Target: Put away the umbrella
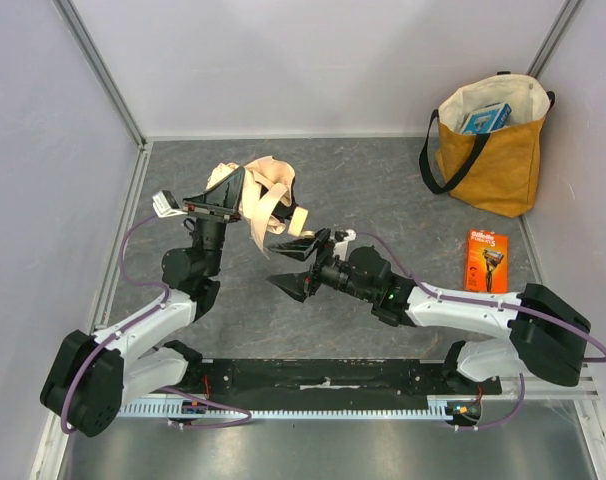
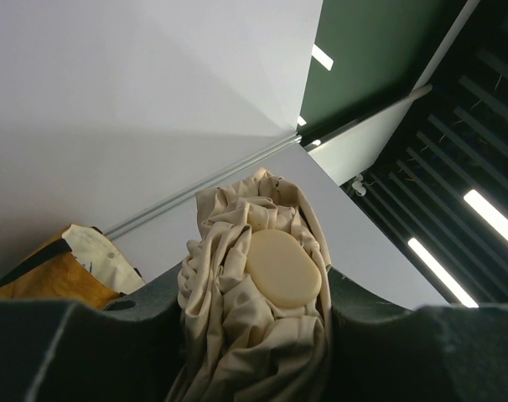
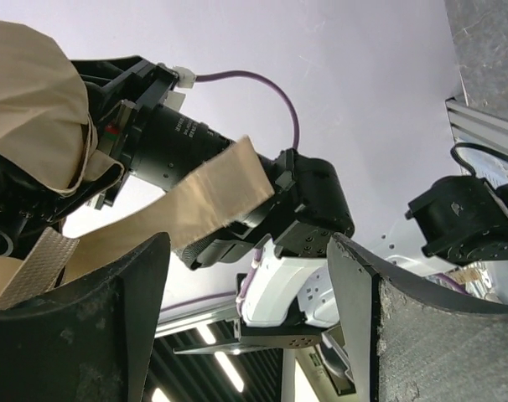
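The umbrella (image 1: 263, 195) is a crumpled bundle of pale cream fabric held up above the table left of centre. My left gripper (image 1: 228, 197) is shut on it. In the left wrist view the fabric (image 2: 237, 335) fills the gap between the dark jaws, and an oval cream knob (image 2: 281, 268) shows in the folds. My right gripper (image 1: 291, 266) is open and empty, just right of and below the bundle. In the right wrist view its jaws stand wide apart (image 3: 250, 318), with the fabric (image 3: 32, 100) and a flat tan closure strap (image 3: 199, 205) hanging before them. The shaft is hidden.
A mustard-yellow tote bag (image 1: 493, 150) with black straps stands at the back right, a blue box inside; it also shows in the left wrist view (image 2: 44, 280). An orange razor pack (image 1: 486, 260) lies on the table at the right. Walls enclose the table.
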